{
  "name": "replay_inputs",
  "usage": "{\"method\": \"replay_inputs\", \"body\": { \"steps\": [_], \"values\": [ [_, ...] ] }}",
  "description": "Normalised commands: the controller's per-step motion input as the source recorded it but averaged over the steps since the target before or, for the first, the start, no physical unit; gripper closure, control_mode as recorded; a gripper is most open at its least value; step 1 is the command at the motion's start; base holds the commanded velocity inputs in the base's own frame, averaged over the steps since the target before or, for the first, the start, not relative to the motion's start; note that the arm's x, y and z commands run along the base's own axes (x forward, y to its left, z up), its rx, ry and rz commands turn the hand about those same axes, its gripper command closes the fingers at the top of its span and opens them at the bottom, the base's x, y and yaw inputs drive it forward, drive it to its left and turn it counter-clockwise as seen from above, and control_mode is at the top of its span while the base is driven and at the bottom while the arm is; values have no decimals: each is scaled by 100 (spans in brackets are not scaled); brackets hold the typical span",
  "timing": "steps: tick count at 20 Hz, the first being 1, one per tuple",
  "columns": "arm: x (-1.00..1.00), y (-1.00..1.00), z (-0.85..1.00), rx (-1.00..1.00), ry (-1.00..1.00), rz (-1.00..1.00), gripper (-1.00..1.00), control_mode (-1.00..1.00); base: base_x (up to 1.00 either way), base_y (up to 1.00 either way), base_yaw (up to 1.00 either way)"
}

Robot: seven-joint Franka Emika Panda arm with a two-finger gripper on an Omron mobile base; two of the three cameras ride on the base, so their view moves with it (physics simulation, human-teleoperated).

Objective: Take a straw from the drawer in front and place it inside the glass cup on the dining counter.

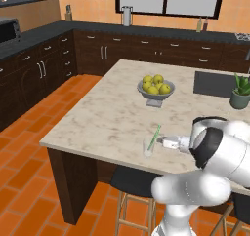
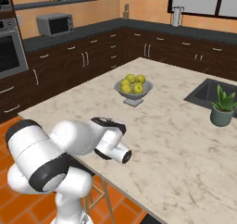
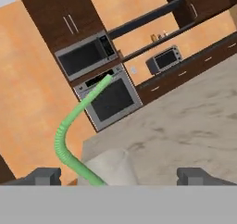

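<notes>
The dining counter (image 1: 107, 118) spreads wide across the left base view, beige marble on dark-brown cabinets, with a dark sink (image 1: 215, 84) sunk into its far right part. Past it, dark wall cabinets (image 1: 146, 49) run along the orange wall. The white robot arm (image 1: 215, 167) rises at the lower right and reaches left over the near edge of the counter. A grey footed bowl of lemons (image 1: 156, 89) stands near the middle of the top, and a small potted plant (image 1: 240, 94) beside the sink. Near the front edge stands the glass cup (image 1: 149, 146), upright, with the green straw (image 1: 155, 136) in it, leaning up and to the right (in the hand view it curves up between the finger tips). The gripper (image 1: 162, 142) sits just beside the cup, jaws spread wide, holding nothing
</notes>
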Motion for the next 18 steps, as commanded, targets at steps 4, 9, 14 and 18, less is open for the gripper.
{"method": "replay_inputs", "body": {
  "steps": [4,9,14,18],
  "values": [
    [-77,-1,81,-33,12,-32,-100,-100,0,0,0],
    [-50,23,100,-39,7,-14,-100,-100,0,0,0],
    [-57,55,77,-66,25,0,-100,-100,0,0,0],
    [-99,86,6,-89,55,1,-100,-100,0,0,0]
  ]
}}
